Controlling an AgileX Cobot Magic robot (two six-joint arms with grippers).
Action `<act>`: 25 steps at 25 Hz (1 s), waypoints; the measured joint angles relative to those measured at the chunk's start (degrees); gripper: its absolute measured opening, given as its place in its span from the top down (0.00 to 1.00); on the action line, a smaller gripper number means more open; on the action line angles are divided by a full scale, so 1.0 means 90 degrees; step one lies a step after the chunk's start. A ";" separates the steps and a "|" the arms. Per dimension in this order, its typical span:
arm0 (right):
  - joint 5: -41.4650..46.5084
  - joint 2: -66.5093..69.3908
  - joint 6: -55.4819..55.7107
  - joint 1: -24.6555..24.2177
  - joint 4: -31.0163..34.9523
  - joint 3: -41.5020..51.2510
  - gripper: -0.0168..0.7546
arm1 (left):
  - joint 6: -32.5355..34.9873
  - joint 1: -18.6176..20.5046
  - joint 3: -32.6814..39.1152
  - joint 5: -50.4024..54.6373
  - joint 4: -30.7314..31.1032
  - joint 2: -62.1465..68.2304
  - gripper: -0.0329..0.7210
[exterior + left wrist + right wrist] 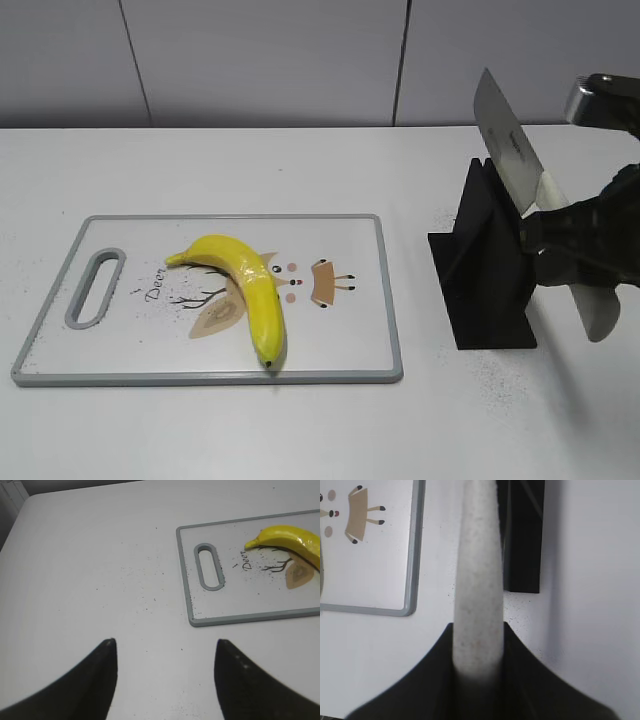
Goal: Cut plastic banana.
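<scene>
A yellow plastic banana (pixel 250 285) lies whole on a white cutting board (pixel 340 335) with a grey rim. It also shows in the left wrist view (pixel 290 537). My right gripper (pixel 565 240) is shut on the pale speckled handle (pixel 477 575) of a knife. Its blade (pixel 505 140) slants up and to the left over the black knife stand (pixel 485 290). My left gripper (pixel 165 642) is open and empty above bare table, left of the board (pixel 210 607).
The knife stand (pixel 522 540) stands right of the board (pixel 412 555), close to the knife handle. The board has a handle slot (pixel 95 290) at its left end. Dark specks are scattered over the white table.
</scene>
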 joint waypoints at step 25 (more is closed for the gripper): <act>-0.0381 0.0996 0.0523 0.0000 -0.0441 0.0000 0.77 | 0.0000 0.0000 0.0000 0.0000 0.0000 0.0002 0.22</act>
